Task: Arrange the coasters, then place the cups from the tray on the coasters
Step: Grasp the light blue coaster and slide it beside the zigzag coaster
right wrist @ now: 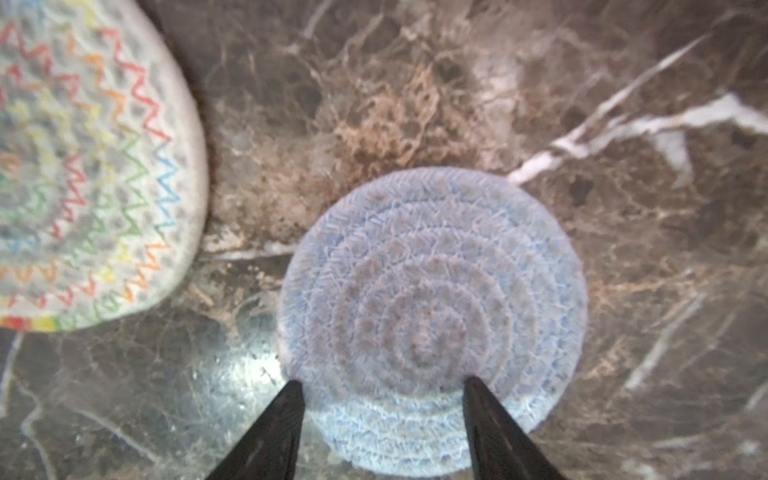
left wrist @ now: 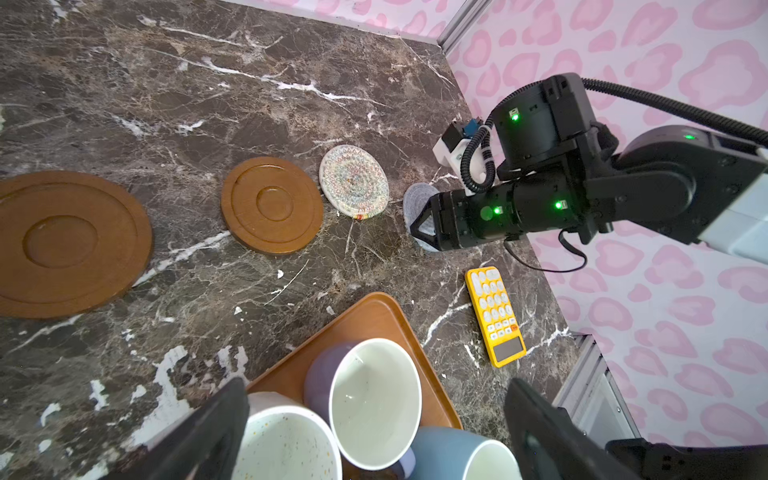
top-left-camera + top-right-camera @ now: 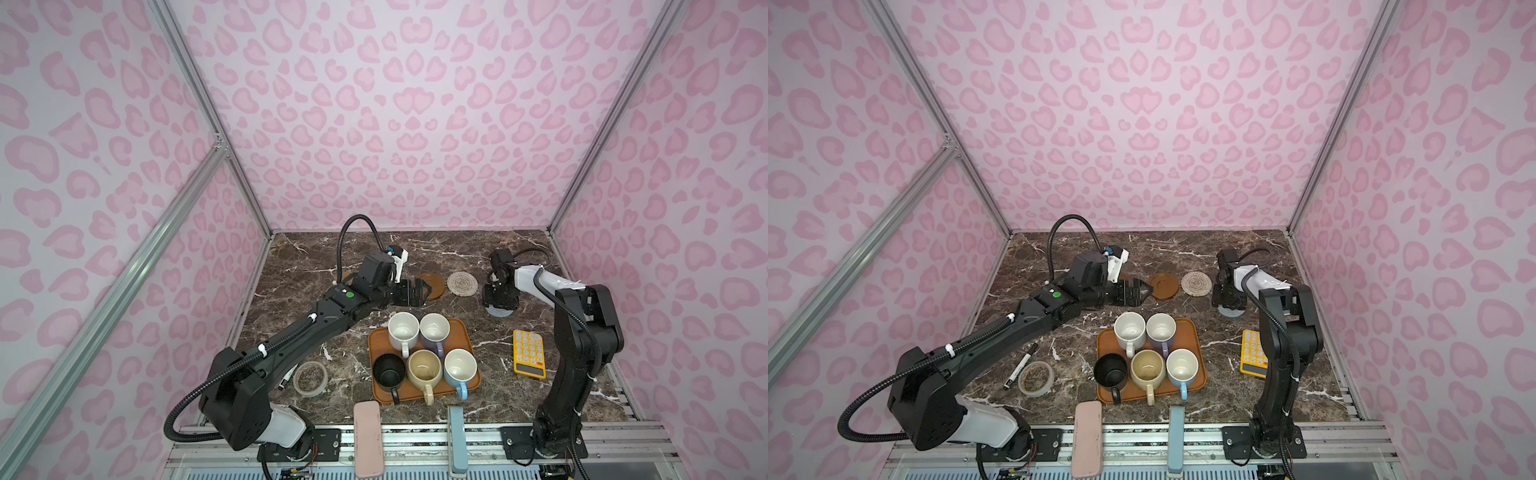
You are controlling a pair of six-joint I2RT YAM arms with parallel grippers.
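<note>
Visibly, the right gripper point(image 1: 380, 386) stands half spread, tips on the grey-blue coaster point(image 1: 432, 291); the left gripper point(image 2: 376, 399) gapes wide, empty.

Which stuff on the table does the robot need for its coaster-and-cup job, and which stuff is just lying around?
For the job: wooden coaster, second wooden coaster, rainbow-stitched woven coaster, grey-blue coaster, tray, white mug, lavender mug, black mug, cream mug, blue mug.

Just lying about: yellow calculator, tape roll, marker, pink case, slim blue thing.
</note>
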